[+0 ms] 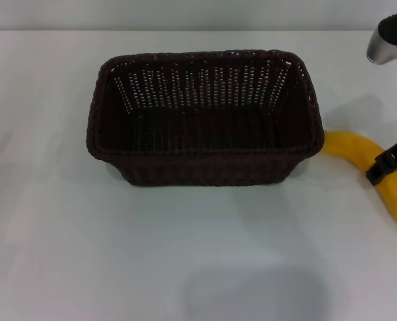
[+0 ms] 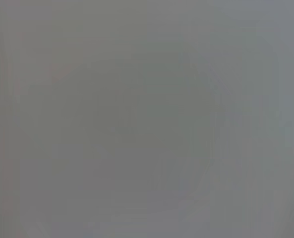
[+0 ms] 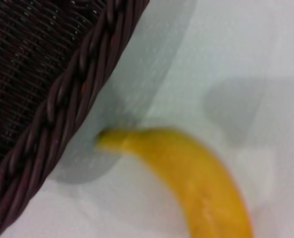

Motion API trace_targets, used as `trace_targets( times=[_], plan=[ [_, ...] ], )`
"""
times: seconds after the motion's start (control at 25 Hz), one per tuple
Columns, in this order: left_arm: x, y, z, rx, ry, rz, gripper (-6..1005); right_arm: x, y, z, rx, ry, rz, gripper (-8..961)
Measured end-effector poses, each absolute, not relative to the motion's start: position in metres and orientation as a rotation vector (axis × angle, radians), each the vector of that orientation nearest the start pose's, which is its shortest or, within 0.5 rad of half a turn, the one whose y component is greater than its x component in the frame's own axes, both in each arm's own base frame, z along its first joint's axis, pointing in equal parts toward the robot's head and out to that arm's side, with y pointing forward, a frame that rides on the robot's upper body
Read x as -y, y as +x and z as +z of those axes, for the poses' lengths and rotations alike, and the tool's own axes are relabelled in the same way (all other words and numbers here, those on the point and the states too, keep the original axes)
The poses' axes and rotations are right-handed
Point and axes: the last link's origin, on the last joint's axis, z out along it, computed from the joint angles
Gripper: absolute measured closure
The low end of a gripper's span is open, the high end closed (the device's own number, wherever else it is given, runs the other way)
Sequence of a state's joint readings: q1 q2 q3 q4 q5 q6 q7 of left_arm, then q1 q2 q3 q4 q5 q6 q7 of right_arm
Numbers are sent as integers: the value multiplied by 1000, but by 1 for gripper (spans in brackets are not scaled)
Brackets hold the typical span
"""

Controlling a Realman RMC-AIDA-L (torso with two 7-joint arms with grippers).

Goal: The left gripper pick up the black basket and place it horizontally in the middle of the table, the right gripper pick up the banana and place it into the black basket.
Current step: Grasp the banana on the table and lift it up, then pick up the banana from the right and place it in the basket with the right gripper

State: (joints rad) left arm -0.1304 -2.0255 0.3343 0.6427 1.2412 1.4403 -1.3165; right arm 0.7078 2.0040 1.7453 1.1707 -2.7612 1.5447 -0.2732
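The black basket point(image 1: 205, 167) stands upright and lengthwise across the middle of the white table point(image 1: 118, 254), and is empty inside. The banana point(image 1: 352, 148) lies on the table just right of the basket, with its tip close to the basket's right corner. My right gripper point(image 1: 387, 162) is down at the banana's middle, its black end across the fruit, with the silver housing point(image 1: 389, 41) above. The right wrist view shows the banana point(image 3: 196, 183) lying next to the braided rim point(image 3: 72, 94). My left gripper is out of view; the left wrist view shows only plain grey.
The white table stretches bare in front of the basket and to its left. A soft shadow point(image 1: 252, 294) lies on the table near the front edge. The back edge of the table runs behind the basket.
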Motion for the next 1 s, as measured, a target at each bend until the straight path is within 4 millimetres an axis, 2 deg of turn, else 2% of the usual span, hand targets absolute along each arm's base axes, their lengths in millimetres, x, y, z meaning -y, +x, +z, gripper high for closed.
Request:
trace_targets(
  times=[0.04,0.16,0.32,0.52,0.64,0.72,0.88,1.0],
  plan=[
    [-238,-395,168,750,-1442,-1078,276,-381,212,22,-1220,-2224,-680,199],
    [-237,-396,168,751,-1436,-1078,276,-383,215,24,-1201,-2206,-696,423],
    [-236,-397,168,754,-1434,-1077,276,-389,221,42,-1199,-2169,-651,451],
    [-235,-399,166,758,-1432,-1067,276,-404,228,98,-1159,-2063,-535,465],
    [-233,-399,166,746,-1437,-1048,276,-412,219,135,-1078,-2032,-408,465],
    [-233,-399,165,741,-1441,-1042,276,-415,207,144,-1008,-2052,-341,465],
    [-233,-398,163,731,-1456,-1032,276,-415,170,132,-840,-2198,-199,465],
    [-233,-397,159,730,-1460,-1031,276,-410,138,111,-704,-2363,-48,466]
  ],
)
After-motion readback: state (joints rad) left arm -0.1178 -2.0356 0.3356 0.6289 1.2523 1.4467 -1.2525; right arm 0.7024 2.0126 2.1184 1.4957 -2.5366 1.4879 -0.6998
